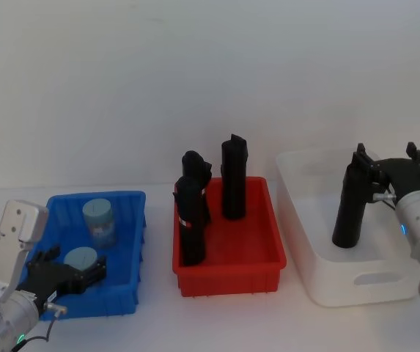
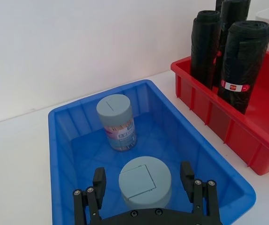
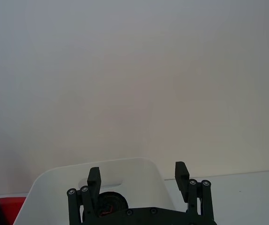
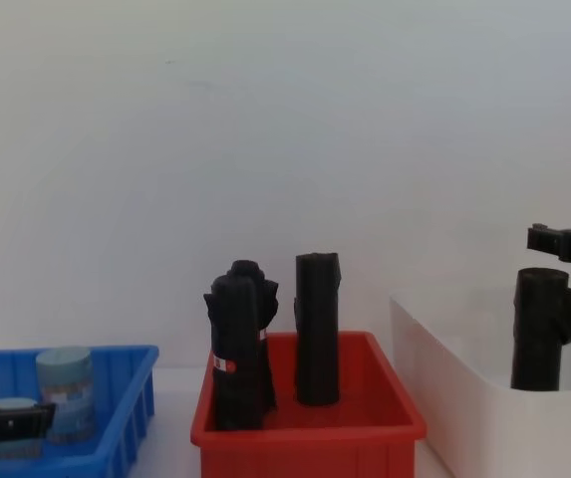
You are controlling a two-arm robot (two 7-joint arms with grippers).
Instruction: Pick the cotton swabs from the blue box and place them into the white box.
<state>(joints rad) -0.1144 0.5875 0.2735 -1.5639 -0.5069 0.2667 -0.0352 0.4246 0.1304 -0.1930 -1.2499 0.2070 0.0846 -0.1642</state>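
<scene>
On the table [image 1: 158, 323], at the robot's left, the blue box [image 1: 92, 306] with two tubs of cotton swabs [image 1: 98, 220], both upright on their bases. The nearer tub [image 1: 80, 258] between the fingers [image 2: 99, 180] of the left hand [image 2: 142, 177] — hand set low inside the box at its near side, spread wide, a gap to the tub on each side, nothing gripped. The farther tub [image 2: 117, 122] toward the back wall, label band showing in the left wrist view, apart from the hand and from the nearer tub.

Just beside the blue box, in the middle, a red bin [image 1: 228, 277] holding three black rolls [image 1: 190, 224] on end: two close together at its left, the third roll [image 1: 233, 180] alone toward the back.

At the right, the white box [image 1: 356, 282], largest of the three, handle cut-out in its near wall. Inside it a fourth black roll [image 1: 351, 209], standing on end. Over the white box, the right hand [image 3: 137, 173] at the top of that roll — fingers well apart, the roll's top end seen between them, closer to one finger. In the chest view, hand just above the roll's top. Cannot tell whether a finger touches the roll.
</scene>
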